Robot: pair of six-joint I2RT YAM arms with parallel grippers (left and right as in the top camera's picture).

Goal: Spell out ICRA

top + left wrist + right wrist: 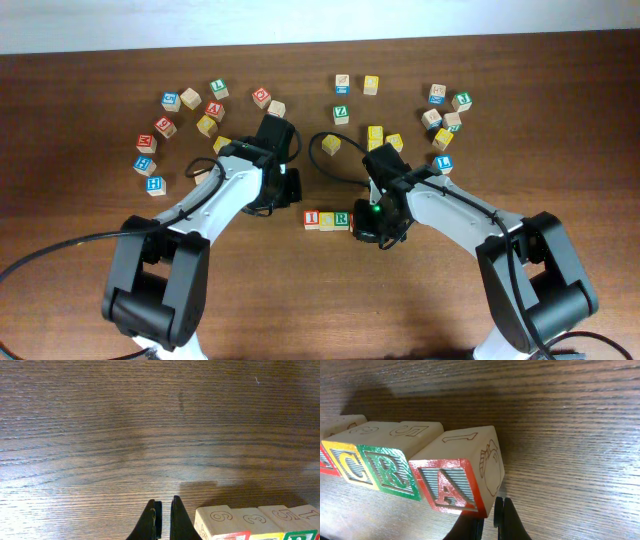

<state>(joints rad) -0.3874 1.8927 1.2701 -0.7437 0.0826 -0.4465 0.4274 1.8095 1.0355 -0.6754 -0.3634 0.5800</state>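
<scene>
Overhead, a brown wooden table (300, 310) carries small alphabet cubes, most of them scattered along its far side. At far left, a cluster of loose cubes (170, 101) with red, blue, yellow and green faces lies beside the left arm. The left gripper (164, 506) hangs low over bare wood just left of a short row of cubes. Its two black fingers are pressed almost together, with only a thin slit between them, and they hold nothing. Its wrist camera shows the row's four cubes at lower right, their plain wooden sides carved with numerals.

The row lies near the middle of the table, between the two grippers, with its cubes touching side by side. From left to right it reads: the red I cube (312, 219), the yellow C cube (350, 466), the green R cube (390, 476) and the red A cube (447, 487). Seen from above, the last cube is hidden under the right arm. A green Z cube (341, 113) sits apart on the far side.

The right gripper (496, 512) is at the row's right end, its fingers closed together and empty, just beside the A cube's lower corner; I cannot tell whether they touch it. Farther right lie a blue L cube (443, 162) and more scattered cubes (437, 94).
</scene>
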